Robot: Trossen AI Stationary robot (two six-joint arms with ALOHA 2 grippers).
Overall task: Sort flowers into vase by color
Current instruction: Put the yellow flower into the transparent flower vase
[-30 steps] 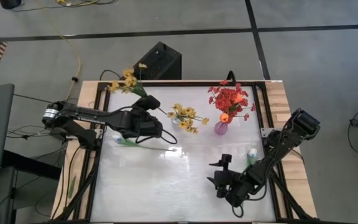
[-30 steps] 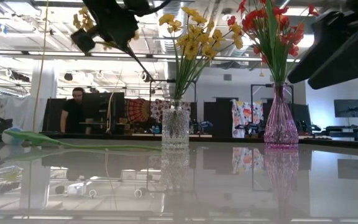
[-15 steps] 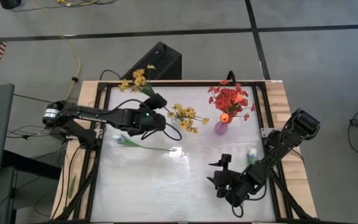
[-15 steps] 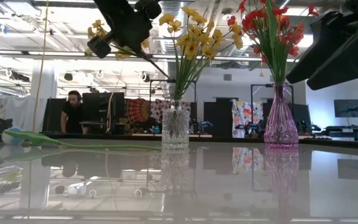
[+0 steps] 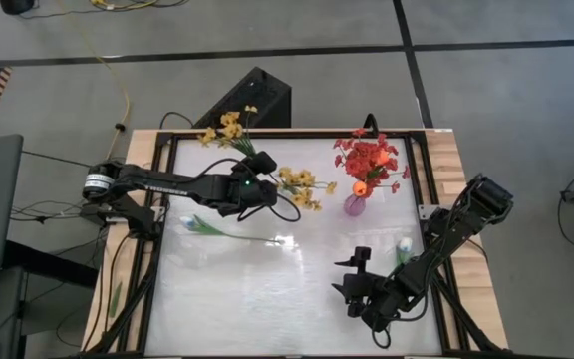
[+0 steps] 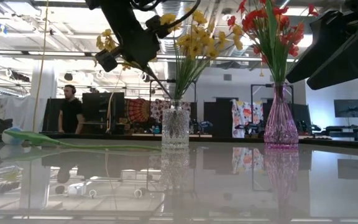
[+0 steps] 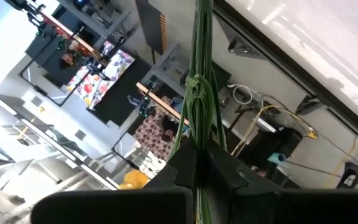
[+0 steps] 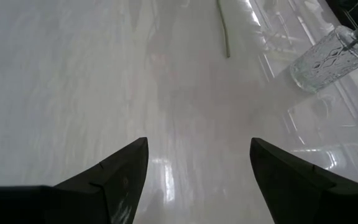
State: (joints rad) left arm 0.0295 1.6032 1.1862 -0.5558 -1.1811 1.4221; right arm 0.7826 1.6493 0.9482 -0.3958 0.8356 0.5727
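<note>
My left gripper (image 5: 252, 189) is shut on a yellow blossom spray (image 5: 229, 125) and hovers just left of the clear glass vase (image 5: 289, 195), which holds more yellow sprays (image 6: 194, 34). In the low view the held spray's stem end (image 6: 162, 92) hangs near the clear vase (image 6: 175, 124). A purple vase (image 5: 354, 205) stands upright with red sprays (image 5: 369, 157) and an orange tulip (image 5: 360, 186). One white tulip (image 5: 189, 222) lies flat on the table; another (image 5: 405, 244) lies by the right arm. My right gripper (image 5: 352, 291) waits open near the table's near edge. My left gripper pinches the yellow spray's bundled green stems (image 7: 197, 143) between its two fingers (image 7: 225, 177), partway along their length. The spray is lifted clear and tilted: blossoms (image 6: 107, 43) up toward the far left, stem end slanting down toward the clear vase.
The white tabletop (image 5: 267, 299) has a black frame around it and wooden side boards (image 5: 461, 179). A black box (image 5: 257, 95) sits on the floor beyond the far edge. A person (image 6: 72, 112) stands in the room behind. The near middle of the table is bare.
My left gripper has carried the yellow spray toward the table's right, closer to the clear vase, and has come down a little. The spray's blossoms have swung right with it, and its stem end now hangs near the vase's mouth.
</note>
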